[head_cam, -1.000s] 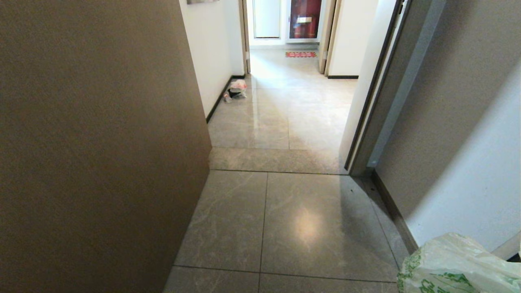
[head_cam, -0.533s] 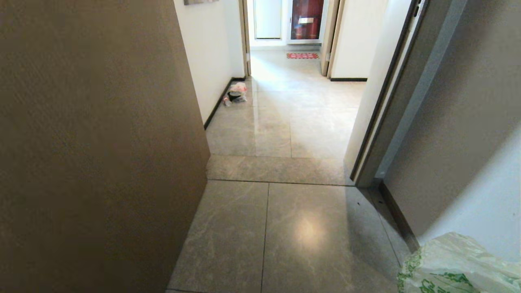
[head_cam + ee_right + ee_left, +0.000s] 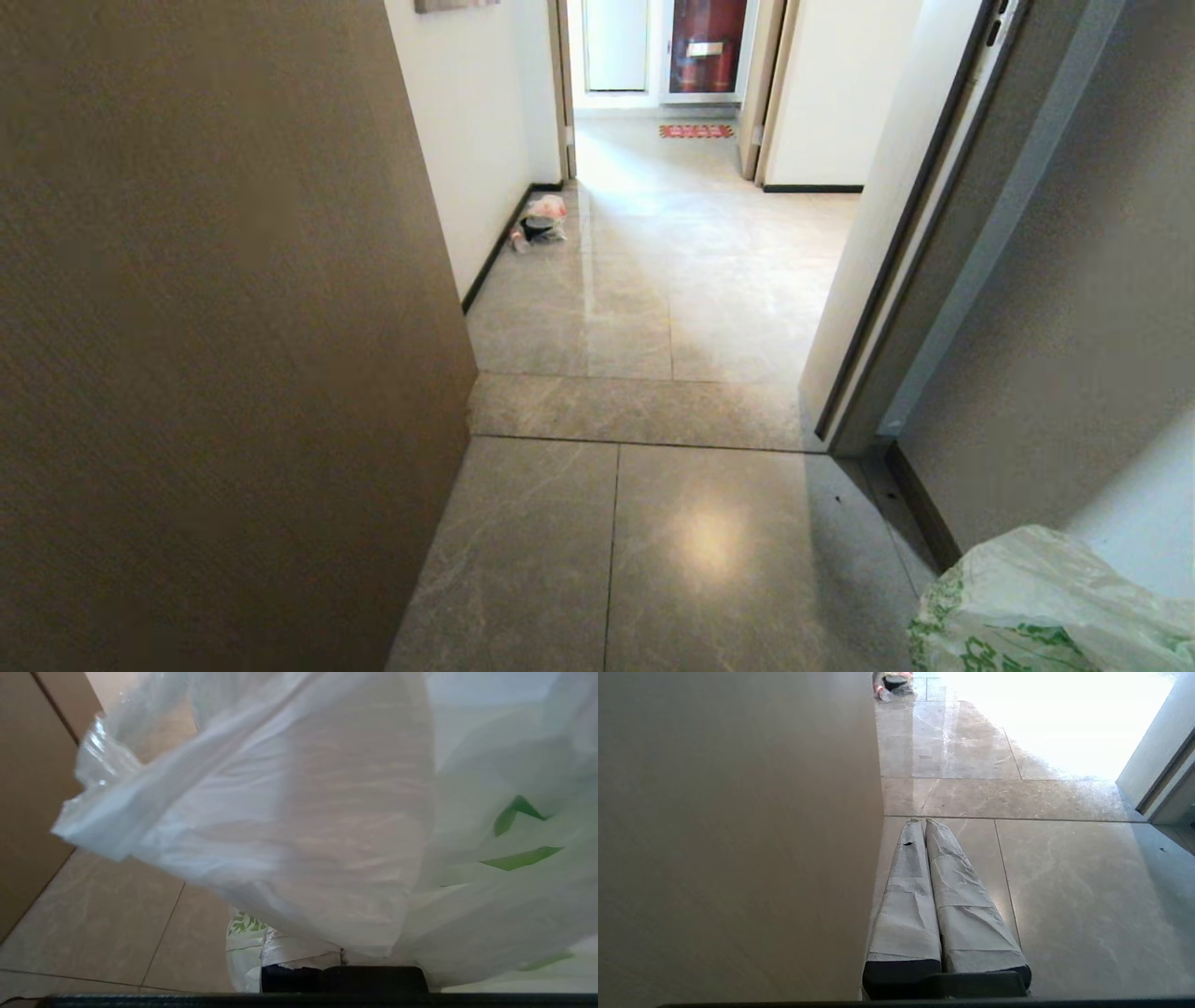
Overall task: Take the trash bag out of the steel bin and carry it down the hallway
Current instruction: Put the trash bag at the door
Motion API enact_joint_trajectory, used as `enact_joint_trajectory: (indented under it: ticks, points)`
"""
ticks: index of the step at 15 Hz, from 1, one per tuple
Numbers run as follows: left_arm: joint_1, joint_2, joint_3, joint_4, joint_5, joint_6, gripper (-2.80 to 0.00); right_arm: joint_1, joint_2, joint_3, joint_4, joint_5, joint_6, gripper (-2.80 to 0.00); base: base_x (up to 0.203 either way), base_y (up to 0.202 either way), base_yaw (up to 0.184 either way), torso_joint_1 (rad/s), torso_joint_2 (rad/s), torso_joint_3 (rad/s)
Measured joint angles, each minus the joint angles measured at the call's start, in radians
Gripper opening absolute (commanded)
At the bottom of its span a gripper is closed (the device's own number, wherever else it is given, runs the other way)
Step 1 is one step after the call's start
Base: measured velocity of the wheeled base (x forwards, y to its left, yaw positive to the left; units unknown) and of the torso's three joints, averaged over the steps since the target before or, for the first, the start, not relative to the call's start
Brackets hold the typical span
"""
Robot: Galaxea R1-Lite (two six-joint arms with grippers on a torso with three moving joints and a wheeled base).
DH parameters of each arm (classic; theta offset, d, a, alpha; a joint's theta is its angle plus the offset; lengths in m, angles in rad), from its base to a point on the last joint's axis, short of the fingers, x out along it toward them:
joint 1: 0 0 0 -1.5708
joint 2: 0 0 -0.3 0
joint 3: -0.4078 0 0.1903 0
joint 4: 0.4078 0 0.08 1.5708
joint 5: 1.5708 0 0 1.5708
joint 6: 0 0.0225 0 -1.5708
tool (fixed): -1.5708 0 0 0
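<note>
Trash bag (image 3: pixel 299 826) draped over right gripper (image 3: pixel 343 956), clamped shut on it; left gripper (image 3: pixel 924 823) closed, empty, above floor (image 3: pixel 1064 896).

Ahead of you the narrow hallway of glossy beige-grey floor tiles (image 3: pixel 653 523) runs open through the middle toward a far doorway. On your left a broad flat brown panel (image 3: pixel 205 355) stands close and walls off that whole side; the left gripper (image 3: pixel 923 822) sits just beside its edge. On your right a pale door frame with a dark edge (image 3: pixel 896 280) narrows the gap. Farther on, a small crumpled translucent bag with red contents (image 3: pixel 541 222) lies against the left wall's dark baseboard.
</note>
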Motion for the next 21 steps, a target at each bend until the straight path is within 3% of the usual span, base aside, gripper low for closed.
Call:
enact_joint_trajectory:
  ticks: [7,12,21]
  points:
    - [0.000,0.000,0.000,0.002,0.000,-0.001,-2.80,0.001,0.000,-0.001,0.000,0.000,0.000,-2.80,0.001,-0.101,0.000,0.002,0.00,0.002]
    - [0.000,0.000,0.000,0.002,0.000,-0.001,-2.80,0.000,0.000,-0.001,-0.001,0.000,0.000,-2.80,0.000,-0.013,-0.001,0.000,0.00,0.000]
    - [0.000,0.000,0.000,0.002,0.000,-0.002,-2.80,0.001,0.000,-0.001,0.000,0.000,0.000,-2.80,0.186,0.000,0.000,0.003,0.00,0.005]
